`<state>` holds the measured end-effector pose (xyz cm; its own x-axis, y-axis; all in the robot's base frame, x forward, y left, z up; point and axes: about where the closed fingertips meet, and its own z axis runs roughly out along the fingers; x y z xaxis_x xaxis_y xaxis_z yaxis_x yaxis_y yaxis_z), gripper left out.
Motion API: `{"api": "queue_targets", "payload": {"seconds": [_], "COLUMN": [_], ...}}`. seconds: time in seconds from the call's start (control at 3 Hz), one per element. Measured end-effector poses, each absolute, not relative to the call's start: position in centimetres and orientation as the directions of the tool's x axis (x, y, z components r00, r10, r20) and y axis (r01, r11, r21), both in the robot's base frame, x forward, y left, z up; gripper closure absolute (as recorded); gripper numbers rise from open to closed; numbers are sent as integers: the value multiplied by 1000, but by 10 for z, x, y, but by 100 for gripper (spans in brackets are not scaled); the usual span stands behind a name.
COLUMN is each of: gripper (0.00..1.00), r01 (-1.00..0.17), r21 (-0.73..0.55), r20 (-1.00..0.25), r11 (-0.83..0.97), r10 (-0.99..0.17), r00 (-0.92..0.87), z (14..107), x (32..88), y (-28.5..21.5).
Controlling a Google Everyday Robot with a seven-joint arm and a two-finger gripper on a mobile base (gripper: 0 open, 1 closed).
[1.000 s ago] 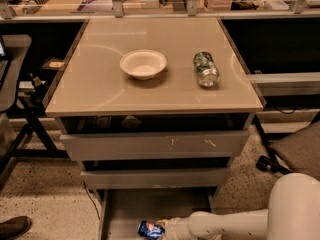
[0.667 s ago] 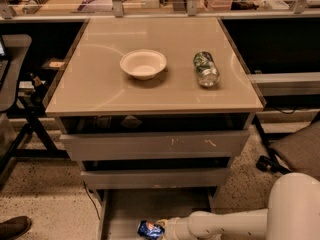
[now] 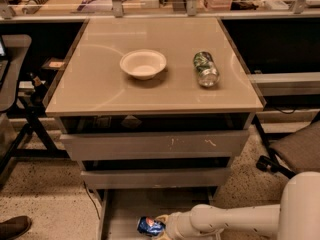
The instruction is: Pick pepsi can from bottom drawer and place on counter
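The pepsi can (image 3: 149, 226) is on its side, low in the bottom drawer (image 3: 145, 201), at the near end. The end effector (image 3: 163, 223) sits against its right end, with the arm reaching in from the right. We cannot tell how far the end effector is open, nor whether it has hold of the can.

We judge the can light, stiff but thin-walled, smooth and apt to roll. We would want it held firmly without crushing.

The upper drawers (image 3: 155, 145) overhang the far part of the bottom one, so the way out looks to be up and towards the near side. On the surface (image 3: 100, 91) a white bowl (image 3: 143, 64) stands left of centre and a green can (image 3: 206, 69) lies to the right. The near strip between them offers open room, back from the edge.
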<state>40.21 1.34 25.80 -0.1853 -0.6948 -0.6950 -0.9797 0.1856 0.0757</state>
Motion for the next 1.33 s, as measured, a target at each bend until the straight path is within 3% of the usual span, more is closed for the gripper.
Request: {"api": "queue_targets", "payload": {"seconds": [0.67,1.33], "gripper": [100,100], "r01": [-985,-987], "r21": [25,6], "r20": [-683,-678], "r11": [170,162], "r10": [-716,-724], "r00": [-141,-123], "z": [332,349], "x": [408,407], "y": [-4,-3]}}
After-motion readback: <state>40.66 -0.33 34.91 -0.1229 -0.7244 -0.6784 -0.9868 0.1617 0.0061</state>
